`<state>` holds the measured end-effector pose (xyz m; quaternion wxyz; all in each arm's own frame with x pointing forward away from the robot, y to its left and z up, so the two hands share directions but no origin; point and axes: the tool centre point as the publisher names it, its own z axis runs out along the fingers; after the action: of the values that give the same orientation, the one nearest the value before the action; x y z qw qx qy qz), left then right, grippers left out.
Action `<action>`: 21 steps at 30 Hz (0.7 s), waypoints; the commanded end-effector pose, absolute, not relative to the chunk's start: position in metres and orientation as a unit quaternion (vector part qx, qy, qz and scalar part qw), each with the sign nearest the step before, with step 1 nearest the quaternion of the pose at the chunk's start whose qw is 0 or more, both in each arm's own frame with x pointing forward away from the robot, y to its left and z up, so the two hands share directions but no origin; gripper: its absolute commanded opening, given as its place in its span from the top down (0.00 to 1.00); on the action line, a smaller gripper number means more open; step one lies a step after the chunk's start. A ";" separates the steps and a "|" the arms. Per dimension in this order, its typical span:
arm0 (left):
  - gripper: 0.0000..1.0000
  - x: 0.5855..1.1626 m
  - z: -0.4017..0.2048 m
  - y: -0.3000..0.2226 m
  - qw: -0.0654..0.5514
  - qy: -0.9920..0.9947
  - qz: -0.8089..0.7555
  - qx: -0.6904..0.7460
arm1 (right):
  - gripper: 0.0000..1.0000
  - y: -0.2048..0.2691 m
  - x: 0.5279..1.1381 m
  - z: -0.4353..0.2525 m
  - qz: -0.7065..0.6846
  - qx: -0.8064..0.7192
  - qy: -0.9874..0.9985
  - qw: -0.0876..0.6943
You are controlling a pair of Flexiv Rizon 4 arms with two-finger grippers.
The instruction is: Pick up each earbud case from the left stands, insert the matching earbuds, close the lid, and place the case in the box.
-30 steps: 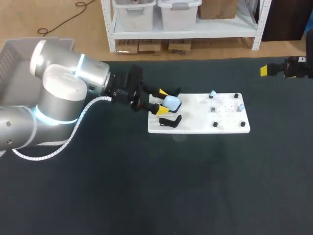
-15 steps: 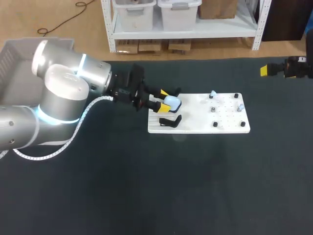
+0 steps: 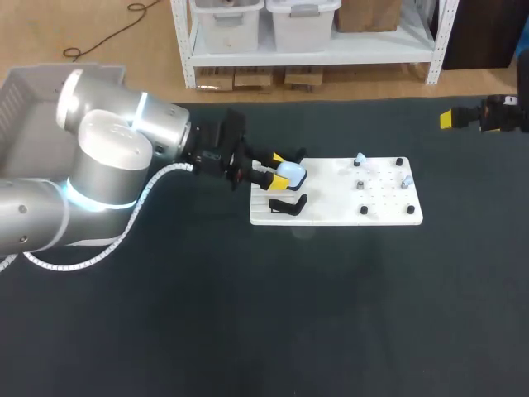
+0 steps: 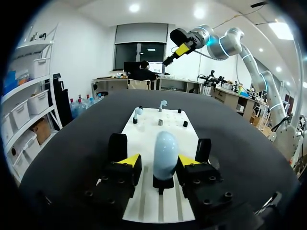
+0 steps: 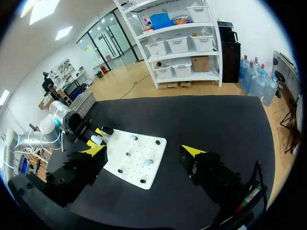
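A pale blue earbud case [image 3: 291,172] stands upright on a black stand at the left end of the white board [image 3: 380,211]. My left gripper [image 3: 274,169] straddles it. In the left wrist view the case [image 4: 165,153] sits between the yellow fingertips [image 4: 128,161]; one tip is against it and a small gap shows at the other, so the gripper [image 4: 157,162] is open. Two pale blue earbuds [image 4: 137,112] stand on pegs farther along the board. My right gripper [image 5: 144,151] hangs open, high off the table's far right [image 3: 446,119].
An empty black stand [image 3: 288,205] lies on the board just beside the case. Small black pegs dot the board's right half [image 3: 364,210]. A grey box [image 3: 16,99] stands at the table's far left, behind my left arm.
The left gripper's fingers have drawn in closer around the case, and the arm has edged slightly towards it. The right arm has not moved.
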<state>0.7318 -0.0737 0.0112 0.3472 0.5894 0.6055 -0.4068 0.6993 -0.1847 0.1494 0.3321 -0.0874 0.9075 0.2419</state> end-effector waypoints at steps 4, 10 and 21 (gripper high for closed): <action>0.81 0.730 0.010 -0.074 0.345 0.604 -0.410 0.590 | 0.00 -0.185 0.699 0.150 0.242 -0.087 0.908 0.332; 1.00 0.727 0.010 -0.073 0.346 0.604 -0.409 0.590 | 0.00 -0.185 0.699 0.150 0.242 -0.087 0.908 0.332; 1.00 0.706 0.073 -0.056 0.408 0.572 -0.438 0.561 | 0.00 -0.185 0.699 0.150 0.242 -0.087 0.908 0.332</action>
<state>0.7278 -0.0690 0.0607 0.3854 0.5731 0.5681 -0.4476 0.6993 -0.1847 0.1494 0.3321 -0.0874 0.9075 0.2419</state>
